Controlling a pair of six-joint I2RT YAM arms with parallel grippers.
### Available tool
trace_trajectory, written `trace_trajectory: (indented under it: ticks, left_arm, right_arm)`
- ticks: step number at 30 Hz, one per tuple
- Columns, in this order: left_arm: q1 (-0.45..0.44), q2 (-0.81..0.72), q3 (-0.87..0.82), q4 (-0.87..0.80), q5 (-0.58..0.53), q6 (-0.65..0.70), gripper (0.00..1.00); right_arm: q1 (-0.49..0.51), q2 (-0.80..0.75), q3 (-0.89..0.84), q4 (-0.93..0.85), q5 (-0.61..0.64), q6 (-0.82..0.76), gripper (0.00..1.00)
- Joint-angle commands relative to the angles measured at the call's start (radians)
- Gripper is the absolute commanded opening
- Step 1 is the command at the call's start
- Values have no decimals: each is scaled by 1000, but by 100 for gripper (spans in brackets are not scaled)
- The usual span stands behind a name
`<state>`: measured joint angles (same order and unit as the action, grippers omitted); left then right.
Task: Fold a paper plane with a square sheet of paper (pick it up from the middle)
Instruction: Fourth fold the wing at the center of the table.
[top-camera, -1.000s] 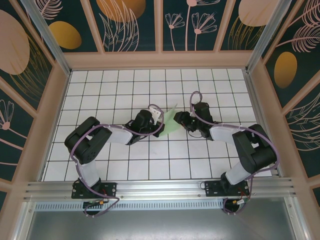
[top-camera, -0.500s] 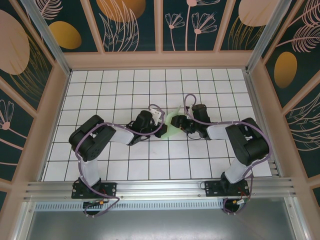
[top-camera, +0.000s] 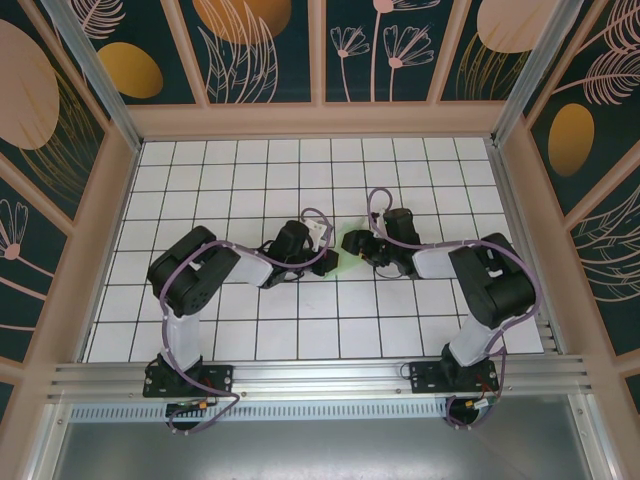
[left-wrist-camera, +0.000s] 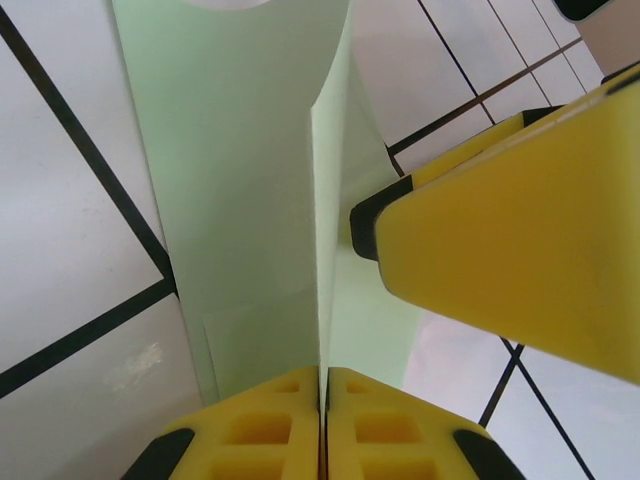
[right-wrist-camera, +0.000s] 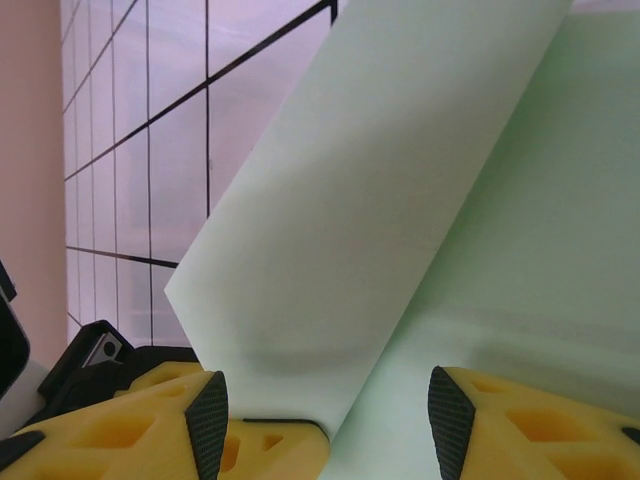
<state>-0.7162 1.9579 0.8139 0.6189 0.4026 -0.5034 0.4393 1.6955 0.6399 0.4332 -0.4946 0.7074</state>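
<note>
Pinching the folded square sheet of paper (left-wrist-camera: 240, 180) edge-on in my closed left hand (left-wrist-camera: 322, 388), midway between the side edges of the counter (top-camera: 250, 340), holds it upright so my open right hand (right-wrist-camera: 325, 400) can straddle one flap, presumably for creasing.

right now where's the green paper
In the top view the green paper is mid-table, pinched in the left gripper, the open right gripper straddling it.

White black-gridded table (top-camera: 200, 190), folded mint-green paper (top-camera: 351, 244) mid-table
</note>
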Motion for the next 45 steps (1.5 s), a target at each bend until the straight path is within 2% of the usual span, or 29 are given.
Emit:
trace_trajectory:
  ticks: [1, 9, 15, 22, 30, 33, 42, 45]
  left_arm:
    - [-2, 24, 28, -31, 25, -18, 11]
    - [-2, 29, 44, -53, 39, -21, 14]
    - [-3, 27, 37, -55, 43, -15, 23]
    - [-2, 16, 32, -74, 28, -13, 25]
    - [9, -92, -21, -103, 0, -66, 42]
    - [14, -129, -55, -94, 1, -98, 45]
    - [33, -198, -76, -51, -75, -254, 41]
    - [33, -186, -63, -19, -48, -283, 36]
  right_arm:
    - [-6, 15, 28, -34, 27, -24, 58]
    - [-7, 54, 53, -82, 58, -12, 57]
    - [-9, 71, 56, -103, 84, 15, 58]
    - [-10, 91, 72, -160, 125, 41, 57]
    - [-8, 107, 99, -259, 190, 37, 53]
    - [-7, 115, 110, -287, 206, 36, 52]
    - [2, 149, 146, -364, 240, 23, 47]
    - [5, 156, 152, -377, 245, 18, 46]
